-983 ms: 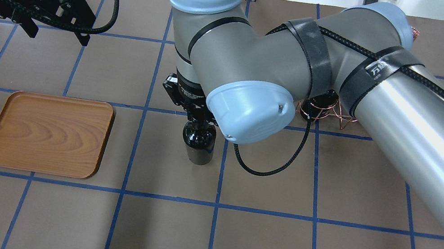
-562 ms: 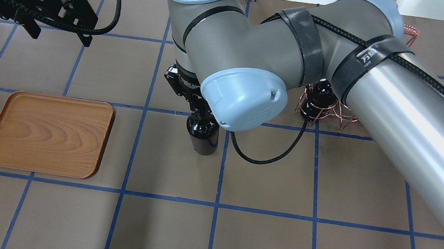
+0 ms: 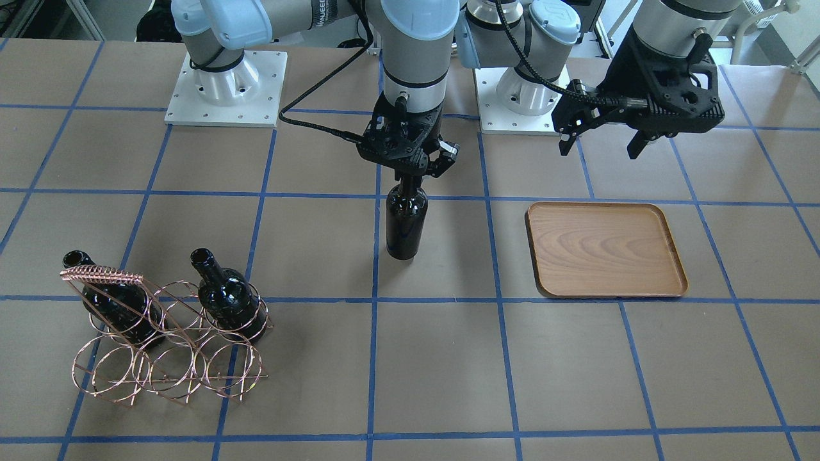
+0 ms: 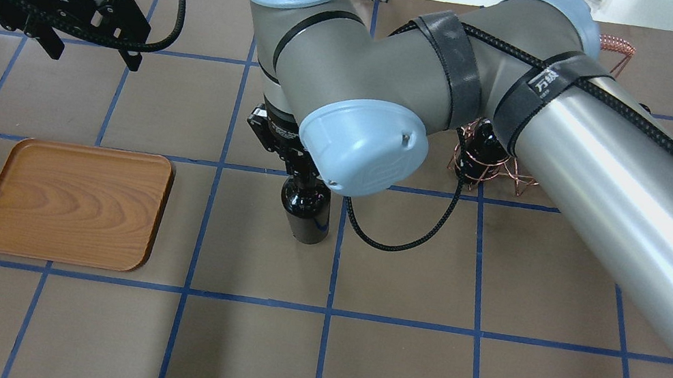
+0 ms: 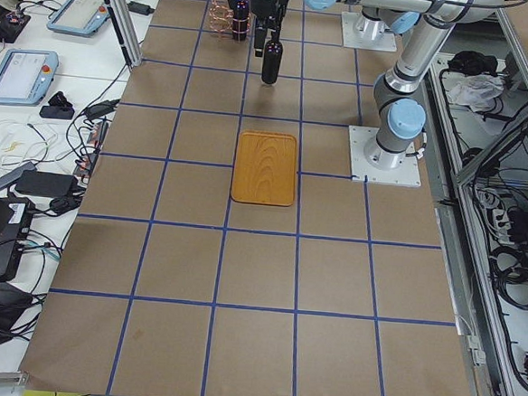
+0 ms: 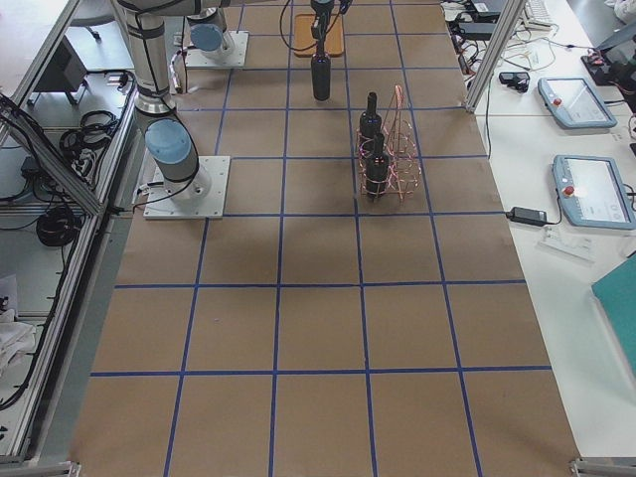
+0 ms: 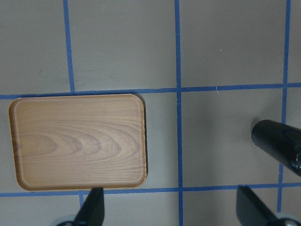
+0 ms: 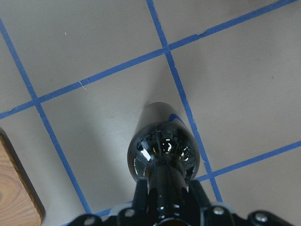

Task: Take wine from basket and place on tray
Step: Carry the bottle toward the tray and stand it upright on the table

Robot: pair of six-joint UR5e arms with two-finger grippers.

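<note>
The right gripper [image 3: 410, 178] pinches the neck of an upright dark wine bottle [image 3: 405, 224] at mid-table, between the wire basket [image 3: 168, 374] and the wooden tray [image 3: 605, 250] and well apart from both. I cannot tell whether its base touches the table [image 3: 448, 371]. The left gripper [image 3: 599, 152] hovers near the tray's robot-side edge, fingers spread and holding nothing, and two other bottles [image 3: 227, 298] sit in the basket.

Glossy dark glass wine [image 3: 405, 221] — grained wooden tray [image 3: 606, 251] — copper wire basket [image 3: 168, 358].
</note>
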